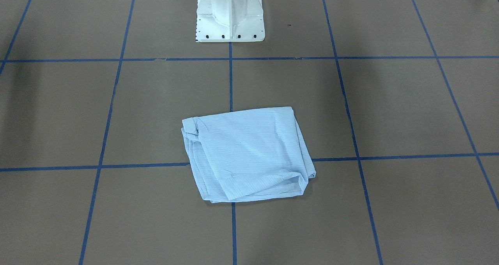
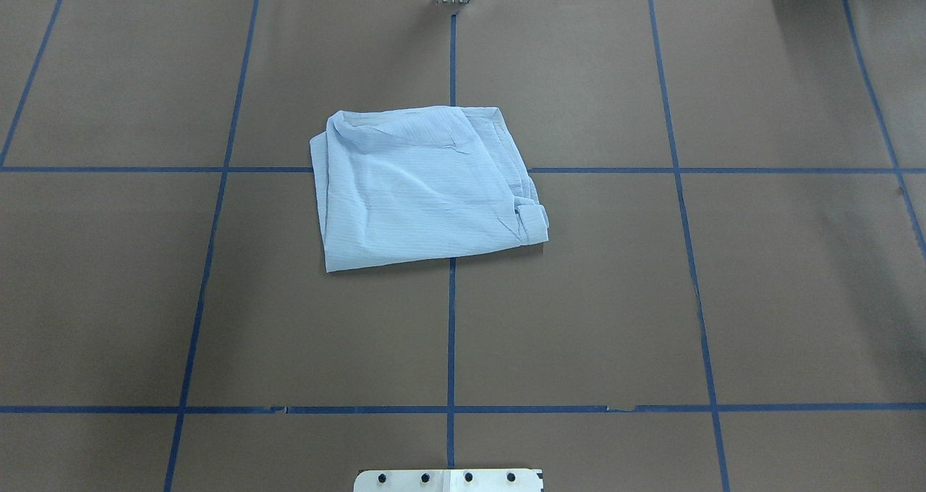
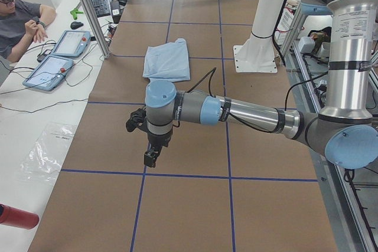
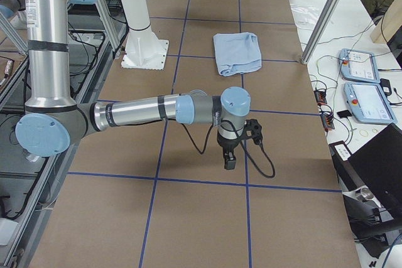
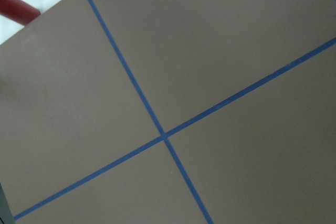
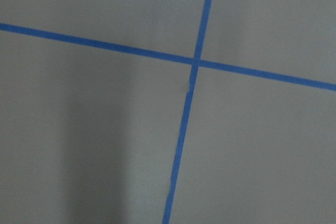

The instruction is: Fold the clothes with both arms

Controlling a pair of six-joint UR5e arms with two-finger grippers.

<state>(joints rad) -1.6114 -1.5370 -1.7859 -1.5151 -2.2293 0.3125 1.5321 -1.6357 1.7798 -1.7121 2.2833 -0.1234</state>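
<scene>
The left gripper [image 3: 150,159] hangs over the table [image 2: 651,297] near its left end, fingers pointing down. We see it from the side only, so we cannot tell if the fingers are spread or pressed together. Same for the right gripper [image 4: 230,161], over the right end. The left arm [image 3: 254,117] & right arm [image 4: 141,111] reach out approx. level. The shirt [image 2: 423,188] lies folded to a rough square in the table's middle, nearer the far edge than the robot's edge. It covers a crossing of blue tape lines [image 2: 451,333], well apart from both grippers.
</scene>
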